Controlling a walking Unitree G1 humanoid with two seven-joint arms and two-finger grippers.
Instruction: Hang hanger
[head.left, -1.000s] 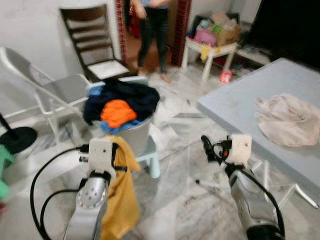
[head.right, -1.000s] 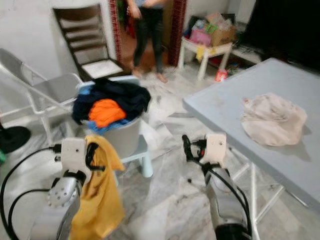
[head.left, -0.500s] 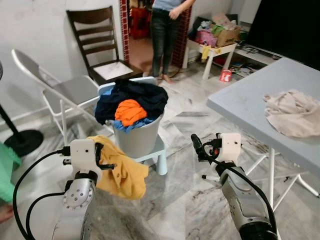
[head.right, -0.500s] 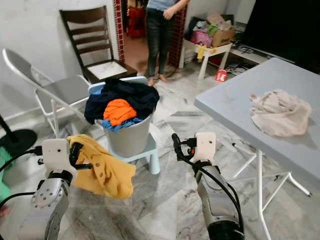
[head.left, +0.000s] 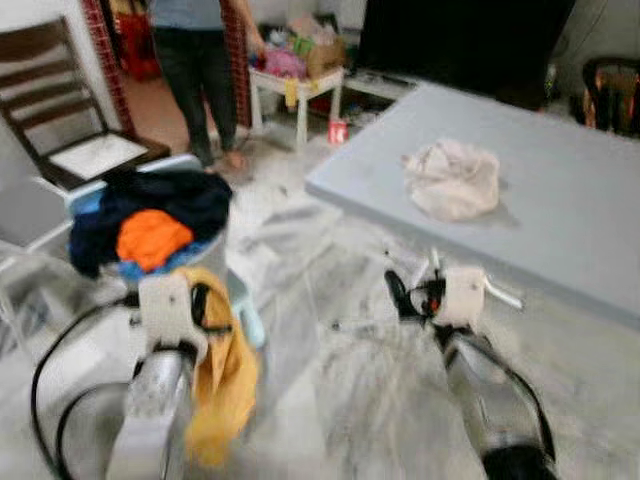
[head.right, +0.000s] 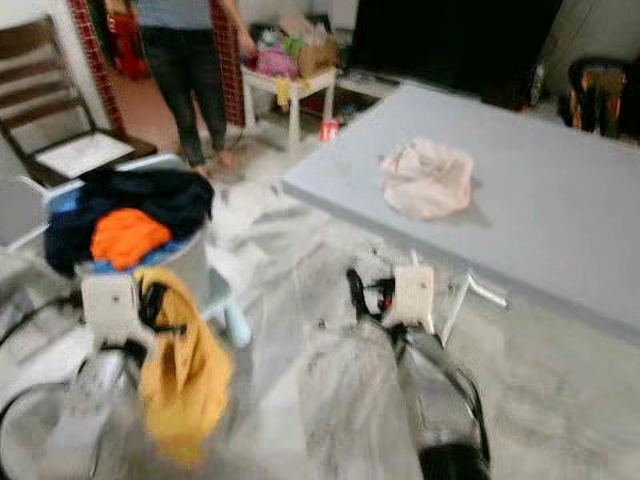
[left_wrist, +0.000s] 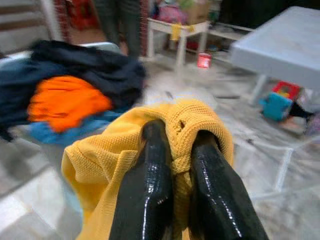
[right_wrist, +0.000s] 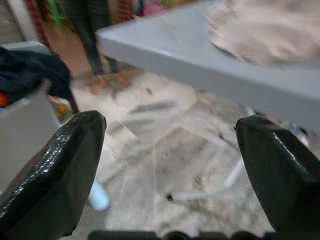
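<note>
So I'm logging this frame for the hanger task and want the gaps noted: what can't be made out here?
- Hanger: none can be made out; head views are motion-blurred.
- Yellow garment: left wrist view, its type is unclear, bunched in the left pincer and cut by the bottom edge.
- Beige cloth on the grey table: crumpled, blurred.
- Person: cut by the top edge.

Before me lies a marbled floor (head.left: 330, 370); upper right a grey table (head.left: 560, 190), upper left a dark wooden chair (head.left: 60, 120) and a person's legs (head.left: 195, 70).

Open floor (head.left: 330, 330) ahead — laundry basket (head.left: 150, 225) left, table (head.left: 560, 200) right.
</note>
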